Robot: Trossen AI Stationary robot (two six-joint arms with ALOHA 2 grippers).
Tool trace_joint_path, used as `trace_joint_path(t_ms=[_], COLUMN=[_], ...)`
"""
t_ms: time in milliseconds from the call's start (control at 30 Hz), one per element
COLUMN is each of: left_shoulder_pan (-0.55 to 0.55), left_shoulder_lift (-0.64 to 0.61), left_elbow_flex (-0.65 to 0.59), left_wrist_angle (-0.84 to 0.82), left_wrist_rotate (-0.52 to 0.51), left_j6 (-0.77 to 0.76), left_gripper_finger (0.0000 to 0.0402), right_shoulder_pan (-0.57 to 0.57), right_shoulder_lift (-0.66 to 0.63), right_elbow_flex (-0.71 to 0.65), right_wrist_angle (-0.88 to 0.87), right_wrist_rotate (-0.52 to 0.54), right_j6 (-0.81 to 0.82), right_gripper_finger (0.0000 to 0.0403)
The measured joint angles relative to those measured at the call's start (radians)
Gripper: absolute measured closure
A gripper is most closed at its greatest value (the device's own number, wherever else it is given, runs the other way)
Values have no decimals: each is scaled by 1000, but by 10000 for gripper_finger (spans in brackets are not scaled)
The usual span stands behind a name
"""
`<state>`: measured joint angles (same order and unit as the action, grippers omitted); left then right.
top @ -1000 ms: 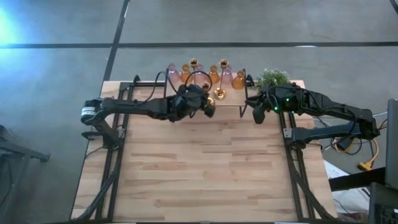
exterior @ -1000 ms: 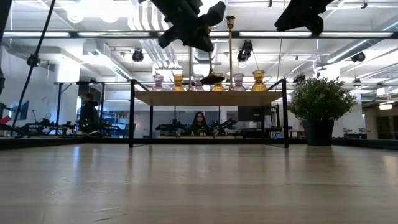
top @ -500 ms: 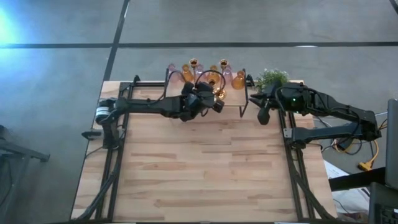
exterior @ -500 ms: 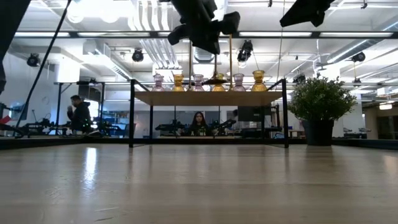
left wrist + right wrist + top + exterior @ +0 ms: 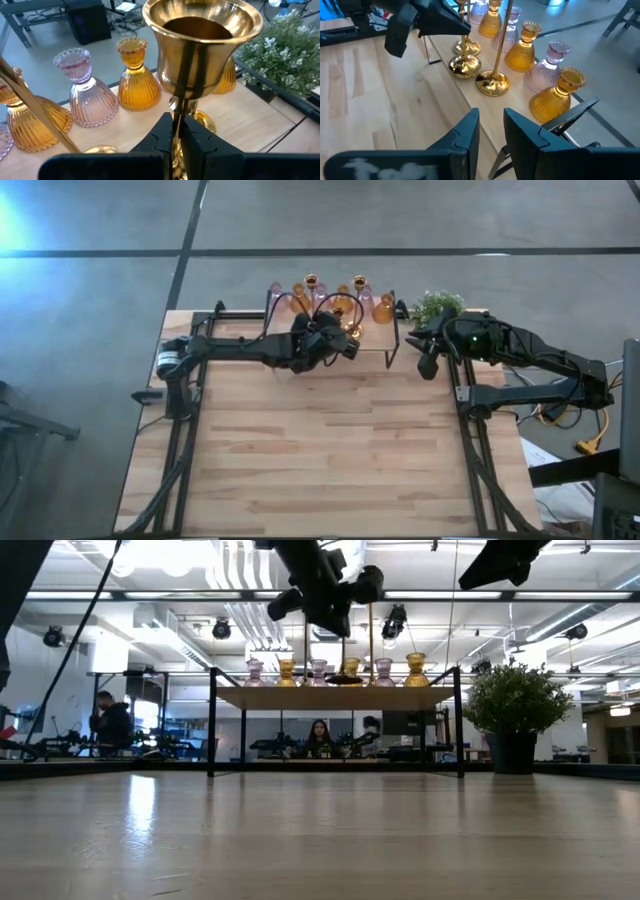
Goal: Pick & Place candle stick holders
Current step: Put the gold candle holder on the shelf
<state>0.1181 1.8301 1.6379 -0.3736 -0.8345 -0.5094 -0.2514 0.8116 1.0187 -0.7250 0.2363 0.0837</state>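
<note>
No readable text, labels, brands, numbers or signs in any view.

holders on rear shelf | plant right of shelf
</note>
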Motion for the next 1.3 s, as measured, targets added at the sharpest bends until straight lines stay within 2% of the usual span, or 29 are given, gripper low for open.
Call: trace_joint_path(t_ms=[500,967,1300], left_shoulder_pan=[18,46,50], left_shoulder_lift=[0,0,-2], left_elbow_flex=[-5,-7,-20], left_wrist_angle=[-32,-36,-31], left_wrist_rotate=[26,63,105], left_j6=[-9,-7,-31], left_gripper_finger=[383,383,383], right_shoulder_pan=[0,0,0], right_shoulder_lift=[0,0,0], right_elbow_flex=[0,0,0], right_wrist_angle=[0,1,1], right_wrist_rotate=[0,0,0], right_j6=[11,13,10], right_gripper_finger=[334,317,334])
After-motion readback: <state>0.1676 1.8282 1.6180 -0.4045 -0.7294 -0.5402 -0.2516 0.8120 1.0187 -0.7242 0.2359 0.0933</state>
